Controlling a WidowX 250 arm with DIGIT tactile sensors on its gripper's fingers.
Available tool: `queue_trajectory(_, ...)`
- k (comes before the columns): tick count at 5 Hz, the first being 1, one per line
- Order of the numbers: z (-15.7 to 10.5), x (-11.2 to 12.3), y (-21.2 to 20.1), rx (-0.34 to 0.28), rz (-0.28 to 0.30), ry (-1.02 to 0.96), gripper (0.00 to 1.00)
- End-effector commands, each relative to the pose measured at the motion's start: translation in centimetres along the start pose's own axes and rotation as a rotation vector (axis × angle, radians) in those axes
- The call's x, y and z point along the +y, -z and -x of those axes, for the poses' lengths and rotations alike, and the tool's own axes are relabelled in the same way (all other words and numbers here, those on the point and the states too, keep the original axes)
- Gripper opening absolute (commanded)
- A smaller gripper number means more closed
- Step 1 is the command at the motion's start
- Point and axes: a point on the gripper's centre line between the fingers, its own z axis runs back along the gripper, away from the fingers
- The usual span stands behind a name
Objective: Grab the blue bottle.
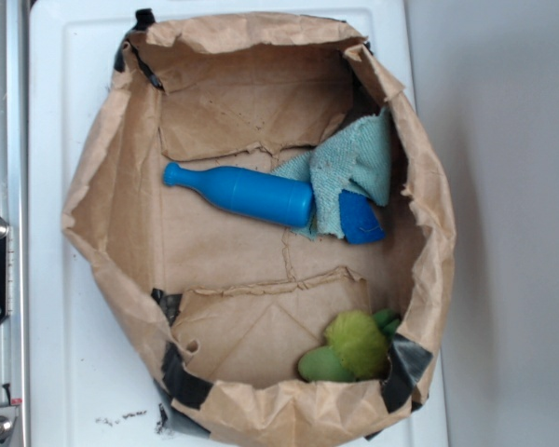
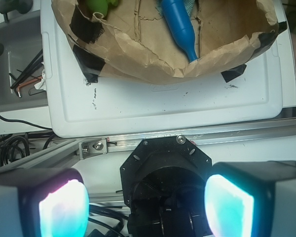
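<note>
Four things in the bag: bottle, cloth, small blue piece, green toy, all lying loose on the bag's floor.
White bench (image 1: 56, 279): a white moulded plastic top that carries the bag; a metal rail runs along its left edge in the exterior view.
Brown paper bag (image 1: 102, 233): crumpled brown paper with its walls rolled down and patched with black tape, which in my judgement keeps it open as a shallow basin and lets a hand come in from above.
Smooth bright-blue plastic bottle (image 1: 247, 193): lies on its side near the bag's middle, narrow neck to the left, wide base to the right against the cloth; lying flat and bare on top, it looks easiest to take across the body.
Teal woven cloth (image 1: 354, 172): bunched at the right wall, touching the bottle's base and draped partly over the small piece.
Small blue angular piece (image 1: 361, 222): just right of the bottle's base, half under the cloth; close enough in colour to be mistaken for the target.
Fuzzy green toy (image 1: 354, 343): in the lower right corner, well apart from the bottle.
Hand (image 2: 145, 207): seen only in the wrist view, its two glowing pads spread apart with nothing between them, held outside the bag on the neck side of the bottle, not yet over it.
</note>
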Motion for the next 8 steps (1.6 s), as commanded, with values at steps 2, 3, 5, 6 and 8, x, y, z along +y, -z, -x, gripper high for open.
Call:
queue_trajectory(2,-2.1,-1.6,1.6,0.005,-0.026,-0.024,1.0)
queue_trajectory(3,-2.8,-2.1,2.7,0.009,-0.041,-0.017,1.0)
queue_trajectory(5,-3.5,-0.4,4.3,-0.008,-0.028,0.005,1.0)
queue_trajectory(6,-3.9,0.1,4.0,-0.009,0.019,-0.003,1.0)
queue_trajectory(8,-6.0,-1.2,4.0,-0.023,0.026,-0.005,1.0)
